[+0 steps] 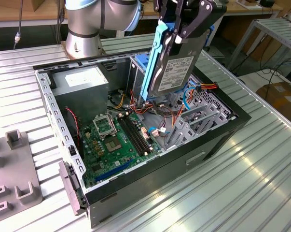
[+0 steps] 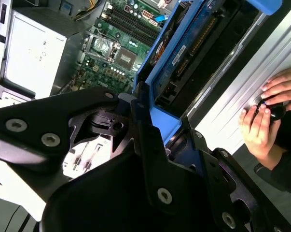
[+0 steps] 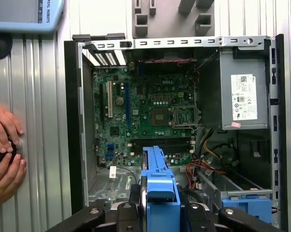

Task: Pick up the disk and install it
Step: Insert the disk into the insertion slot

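Note:
The disk [image 1: 176, 70], a grey-metal drive with a white barcode label and blue side rails, hangs on edge above the open computer case [image 1: 150, 169]. My gripper [image 1: 178, 33] is shut on its upper end, the black fingers clamping both faces. The disk's lower end sits just above the cables and the drive bay area at the case's far side. In the second wrist view the disk [image 2: 184, 53] extends away from the gripper [image 2: 157, 128] toward the case. In the first wrist view its blue rail [image 3: 159, 188] stands between the fingers over the motherboard.
Inside the case lie the green motherboard [image 1: 114, 140], the grey power supply box [image 1: 82, 79] and the blue drive cage [image 3: 246, 205]. A grey fixture [image 1: 12, 169] sits at the exterior view's left. A person's hands [image 3: 5, 154] rest on the table beside the case.

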`<state>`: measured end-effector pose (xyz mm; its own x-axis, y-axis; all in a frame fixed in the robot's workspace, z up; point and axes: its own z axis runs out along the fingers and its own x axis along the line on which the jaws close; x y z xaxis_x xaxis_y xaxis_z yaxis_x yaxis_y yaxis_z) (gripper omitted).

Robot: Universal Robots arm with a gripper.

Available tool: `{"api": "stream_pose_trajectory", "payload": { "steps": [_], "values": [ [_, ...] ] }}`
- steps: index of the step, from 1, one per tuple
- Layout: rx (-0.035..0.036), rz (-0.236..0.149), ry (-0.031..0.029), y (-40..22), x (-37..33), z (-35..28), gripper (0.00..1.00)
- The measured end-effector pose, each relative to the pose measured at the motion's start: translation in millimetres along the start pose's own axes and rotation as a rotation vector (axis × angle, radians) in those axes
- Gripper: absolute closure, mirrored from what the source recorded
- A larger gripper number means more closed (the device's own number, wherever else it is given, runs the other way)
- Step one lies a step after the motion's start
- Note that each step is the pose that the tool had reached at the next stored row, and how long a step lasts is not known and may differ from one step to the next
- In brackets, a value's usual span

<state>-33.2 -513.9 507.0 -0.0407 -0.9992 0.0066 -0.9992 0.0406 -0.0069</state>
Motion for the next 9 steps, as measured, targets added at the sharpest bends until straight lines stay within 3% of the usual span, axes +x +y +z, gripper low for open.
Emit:
{"api": "stream_pose_trajectory", "payload": {
  "steps": [5, 9],
  "values": [
    [0.0, 0.0, 0.0, -1.6, 9.7, 0.4, 0.63],
    [0.0, 0.0, -0.0001, -3.8, 22.9, 1.1, 0.63]
  ]
}}
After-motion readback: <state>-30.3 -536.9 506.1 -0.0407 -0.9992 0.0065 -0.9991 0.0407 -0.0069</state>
